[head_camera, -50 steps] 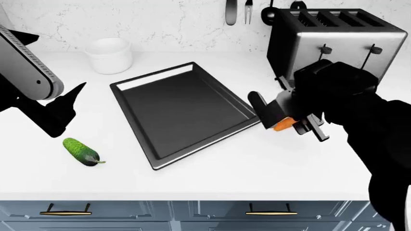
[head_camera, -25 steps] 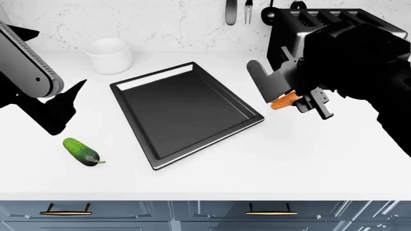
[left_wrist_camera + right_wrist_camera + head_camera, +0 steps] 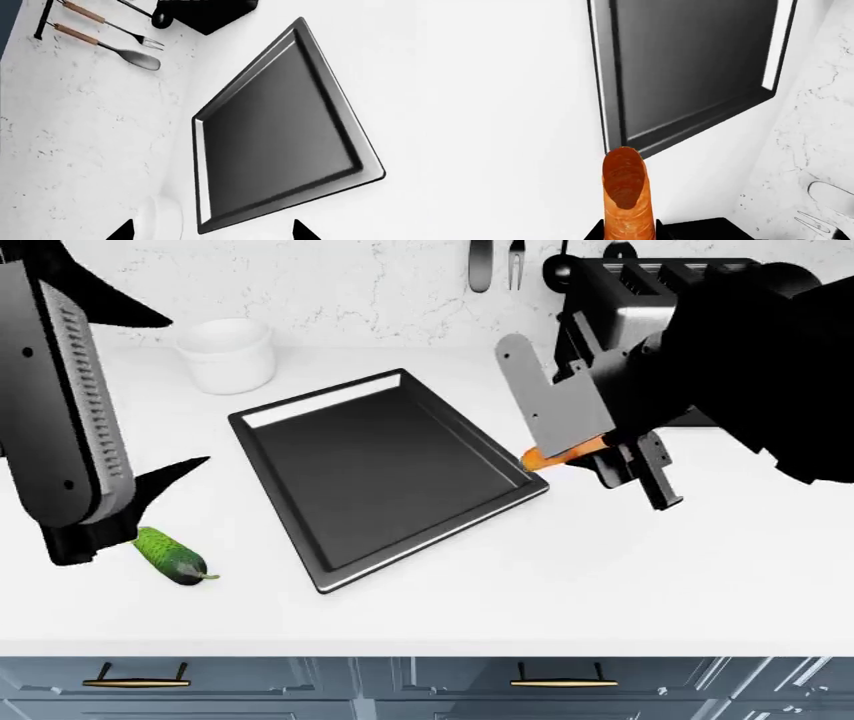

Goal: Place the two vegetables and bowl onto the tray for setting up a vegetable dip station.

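Observation:
My right gripper (image 3: 590,447) is shut on the orange carrot (image 3: 566,452) and holds it in the air just off the right edge of the black tray (image 3: 374,465). In the right wrist view the carrot (image 3: 625,192) sticks out past the gripper (image 3: 627,234) toward the tray's rim (image 3: 602,100). The white bowl (image 3: 227,355) stands behind the tray's left corner. The green cucumber (image 3: 168,555) lies on the counter to the tray's front left, beside my left gripper (image 3: 144,502). In the left wrist view that gripper (image 3: 212,233) is open and empty to the left of the tray (image 3: 280,130).
A steel toaster (image 3: 667,280) stands at the back right, mostly behind my right arm. Utensils (image 3: 481,265) hang on the marble wall. The counter's front edge runs above blue drawers (image 3: 427,685).
My right gripper has risen and carried the carrot left, up to the tray's right edge. My left arm has swung forward and down, closer to the cucumber.

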{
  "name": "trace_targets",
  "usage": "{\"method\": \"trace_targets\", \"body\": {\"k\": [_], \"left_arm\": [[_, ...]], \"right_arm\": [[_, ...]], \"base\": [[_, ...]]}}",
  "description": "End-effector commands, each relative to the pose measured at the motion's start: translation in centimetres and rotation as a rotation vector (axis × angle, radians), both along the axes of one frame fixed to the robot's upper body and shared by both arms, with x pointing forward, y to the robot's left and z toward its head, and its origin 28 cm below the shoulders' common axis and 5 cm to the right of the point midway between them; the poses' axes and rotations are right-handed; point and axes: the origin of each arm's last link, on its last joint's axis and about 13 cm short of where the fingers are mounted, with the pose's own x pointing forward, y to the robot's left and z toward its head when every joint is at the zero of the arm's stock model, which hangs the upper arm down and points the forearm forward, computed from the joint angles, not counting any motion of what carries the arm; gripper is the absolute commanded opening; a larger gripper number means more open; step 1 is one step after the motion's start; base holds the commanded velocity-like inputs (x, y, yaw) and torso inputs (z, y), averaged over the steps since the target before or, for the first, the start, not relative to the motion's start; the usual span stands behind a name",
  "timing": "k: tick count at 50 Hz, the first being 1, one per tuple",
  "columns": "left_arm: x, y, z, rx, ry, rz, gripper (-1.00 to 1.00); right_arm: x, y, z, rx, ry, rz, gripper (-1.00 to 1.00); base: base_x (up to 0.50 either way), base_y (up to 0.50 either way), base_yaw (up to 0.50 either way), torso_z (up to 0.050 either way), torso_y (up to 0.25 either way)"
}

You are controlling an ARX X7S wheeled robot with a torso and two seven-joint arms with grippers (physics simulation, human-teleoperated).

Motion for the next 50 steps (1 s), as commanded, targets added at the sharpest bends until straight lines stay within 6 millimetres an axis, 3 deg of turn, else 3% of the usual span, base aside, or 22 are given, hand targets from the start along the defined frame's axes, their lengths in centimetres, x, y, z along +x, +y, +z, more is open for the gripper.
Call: {"method": "trace_targets", "body": {"k": [1,5,15,18,25,29,32,40,44,50], "left_arm": [[-0.7,-0.3,-0.4,0.285,0.228,-0.193,1.0],[-1.5,0.4,-2.3,0.296,0.372,-0.195,1.0],[-1.3,0.8,-1.1,0.355,0.467,-0.194,1.0],[-0.3,1.1,-0.7,0.42,0.464,-0.178,1.0],[4.6,0.2,1.0,0.49,0.435,-0.195,1.0],[8.0,-0.1,2.8,0.559,0.424,-0.179,1.0],[8.8,0.1,2.9,0.597,0.437,-0.17,1.0],[10.3,0.5,1.3,0.634,0.475,-0.167,1.0],[9.9,0.7,-1.3,0.582,0.528,-0.184,1.0],[9.8,1.4,-3.4,0.515,0.566,-0.19,1.0]], "right_arm": [[-1.8,1.2,-0.5,0.089,-0.039,0.03,-1.0],[-1.8,1.6,-0.7,0.094,-0.046,0.027,-1.0],[-1.9,1.5,-2.1,0.111,-0.024,0.011,-1.0],[-1.8,1.5,-2.9,0.128,-0.015,0.012,-1.0],[-3.1,0.8,-5.1,0.161,0.012,-0.011,-1.0],[-4.4,0.2,-5.2,0.165,0.004,-0.04,-1.0],[-5.0,-0.1,-5.2,0.165,-0.002,-0.056,-1.0],[-5.6,-0.3,-5.9,0.171,0.009,-0.074,-1.0],[-5.6,-0.1,-6.3,0.166,0.022,-0.074,-1.0],[-5.6,0.1,-6.3,0.164,0.025,-0.072,-1.0]], "base": [[0.0,0.0,0.0,0.0,0.0],[0.0,0.0,0.0,0.0,0.0],[0.0,0.0,0.0,0.0,0.0],[0.0,0.0,0.0,0.0,0.0],[0.0,0.0,0.0,0.0,0.0],[0.0,0.0,0.0,0.0,0.0],[0.0,0.0,0.0,0.0,0.0],[0.0,0.0,0.0,0.0,0.0],[0.0,0.0,0.0,0.0,0.0],[0.0,0.0,0.0,0.0,0.0]]}}
